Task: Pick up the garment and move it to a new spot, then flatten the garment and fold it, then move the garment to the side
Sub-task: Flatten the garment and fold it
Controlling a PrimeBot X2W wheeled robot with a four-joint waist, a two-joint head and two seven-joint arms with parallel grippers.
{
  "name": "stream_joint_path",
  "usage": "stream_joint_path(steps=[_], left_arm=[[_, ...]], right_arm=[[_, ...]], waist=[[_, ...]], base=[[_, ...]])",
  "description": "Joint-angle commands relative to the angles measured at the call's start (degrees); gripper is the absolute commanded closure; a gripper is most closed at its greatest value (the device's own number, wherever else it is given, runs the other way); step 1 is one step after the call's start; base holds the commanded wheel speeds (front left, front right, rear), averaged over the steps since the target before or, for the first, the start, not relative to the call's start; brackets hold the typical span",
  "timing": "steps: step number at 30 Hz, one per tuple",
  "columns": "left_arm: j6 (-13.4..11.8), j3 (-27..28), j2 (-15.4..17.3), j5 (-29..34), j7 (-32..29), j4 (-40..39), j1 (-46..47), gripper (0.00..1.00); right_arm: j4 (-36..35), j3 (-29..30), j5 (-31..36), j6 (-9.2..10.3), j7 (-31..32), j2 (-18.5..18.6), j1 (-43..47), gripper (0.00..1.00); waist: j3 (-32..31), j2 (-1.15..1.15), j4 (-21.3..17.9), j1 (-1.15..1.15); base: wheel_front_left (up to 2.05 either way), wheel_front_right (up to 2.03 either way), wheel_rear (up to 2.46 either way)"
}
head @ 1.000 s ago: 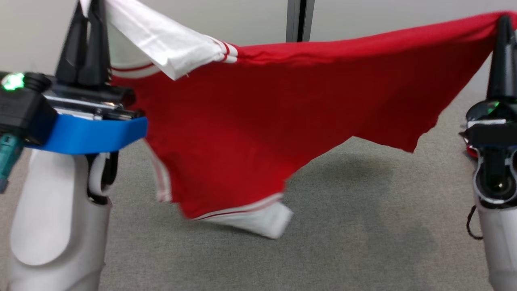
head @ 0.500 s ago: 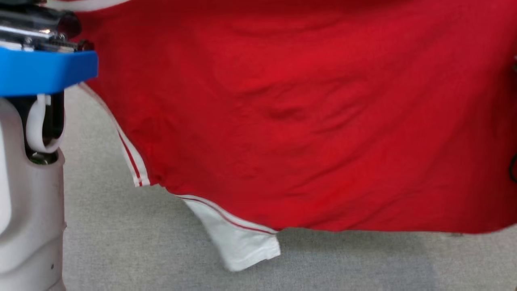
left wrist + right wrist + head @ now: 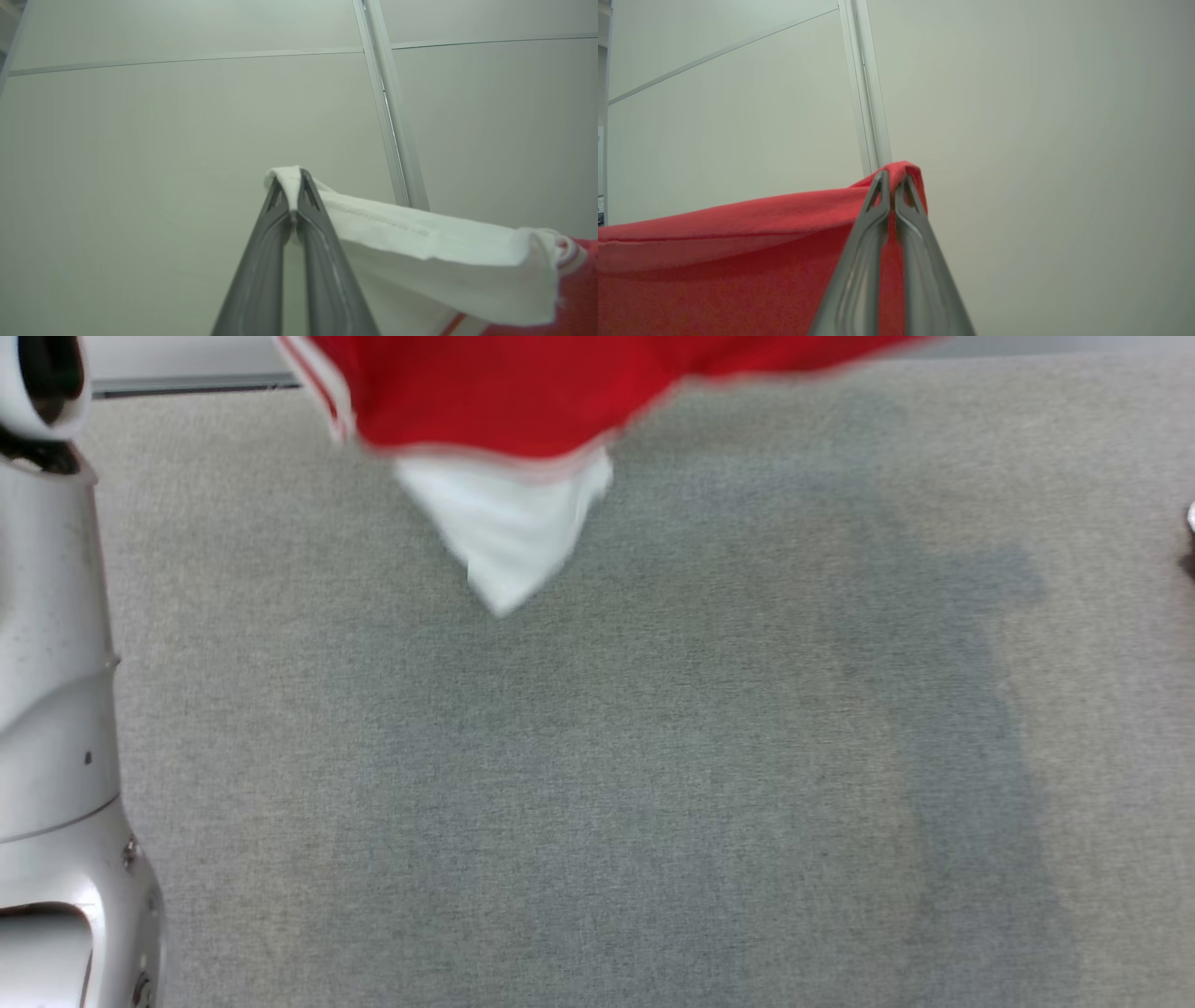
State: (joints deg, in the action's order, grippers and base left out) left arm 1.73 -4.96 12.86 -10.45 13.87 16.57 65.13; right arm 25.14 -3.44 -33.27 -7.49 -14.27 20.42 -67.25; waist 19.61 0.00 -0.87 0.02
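A grey table top lies closest in the head view, bare with a broad soft shadow across it, and the robot's pale left forearm (image 3: 56, 663) rises along the left edge. Farther on, at the top of that view, hangs the garment (image 3: 523, 392): red cloth with white-and-red trim, its lower sleeve (image 3: 509, 523) a white point drooping toward the table top. The cloth is blurred, and it looks to hang clear of the table top, though I cannot be sure of that.

Higher up, the wrist views show who carries it. The left hand (image 3: 293, 186) is clenched on the tip of the upper sleeve (image 3: 420, 242), white fabric pinched between its dark fingers and trailing off to the red body. The right hand (image 3: 893, 184) is clamped the same way on a red edge, the cloth running from it in a fairly taut line. Beyond both stands a pale panelled wall (image 3: 140, 140) with a metal strip (image 3: 866, 93) running up it.

By my judgement this is the first step, the carry to a new spot, with the garment held aloft and spread between the two hands. The next move calls for lowering it so the hanging hem meets the table top first, with the two grips held well apart, so the cloth lays out flat rather than bunching.
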Motion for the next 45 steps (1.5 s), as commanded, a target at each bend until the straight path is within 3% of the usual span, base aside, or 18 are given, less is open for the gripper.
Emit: stream_joint_path(steps=[1, 8, 11, 17, 24, 32, 45], left_arm=[[-0.37, 0.16, -0.42, -0.06, 0.45, 0.48, 0.48, 1.0], [-1.16, 1.71, -2.63, -0.83, 1.3, 2.24, -9.04, 1.0], [-1.55, 4.25, -4.17, -1.36, 1.33, 0.13, -18.44, 1.0], [0.25, 6.27, -8.43, -2.25, 1.36, -0.68, -39.28, 1.0], [0.47, 3.94, -9.87, -5.85, 1.36, 2.47, -56.48, 1.0], [-0.44, -1.55, -9.9, -7.03, 1.36, 5.94, -66.98, 1.0], [-0.42, -1.21, -9.88, -4.45, 1.36, 10.63, -77.89, 1.0]], right_arm=[[0.85, -0.69, -0.37, 0.0, -0.36, 0.32, -0.6, 1.0], [6.44, -2.69, -3.49, 0.0, -0.91, 1.97, 6.49, 1.0], [7.05, -3.53, -5.03, 0.01, -0.95, 1.43, 13.01, 1.0], [7.88, -5.85, -9.4, 0.02, -0.98, 0.54, 28.33, 1.0], [8.52, -4.1, -11.86, 0.03, -0.99, -2.35, 43.52, 1.0], [9.96, -3.55, -11.6, 0.01, -0.98, -6.17, 55.77, 1.0], [11.2, -2.21, -9.93, 0.01, -0.99, -10.25, 67.96, 1.0]], waist=[[1.01, 0.0, 0.82, -0.02], [2.62, 0.0, 1.29, -0.02], [2.59, 0.0, 1.12, -0.02], [0.35, 0.0, 1.85, -0.02], [-5.73, 0.0, 3.24, -0.02], [-12.55, 0.0, 4.38, -0.02], [-19.92, 0.0, 5.3, -0.02]], base=[[0.0, 0.0, 0.0], [0.0, 0.0, 0.0], [0.0, 0.0, 0.0], [0.0, 0.0, 0.0], [0.0, 0.0, 0.0], [0.0, 0.0, 0.0], [0.0, 0.0, 0.0]])
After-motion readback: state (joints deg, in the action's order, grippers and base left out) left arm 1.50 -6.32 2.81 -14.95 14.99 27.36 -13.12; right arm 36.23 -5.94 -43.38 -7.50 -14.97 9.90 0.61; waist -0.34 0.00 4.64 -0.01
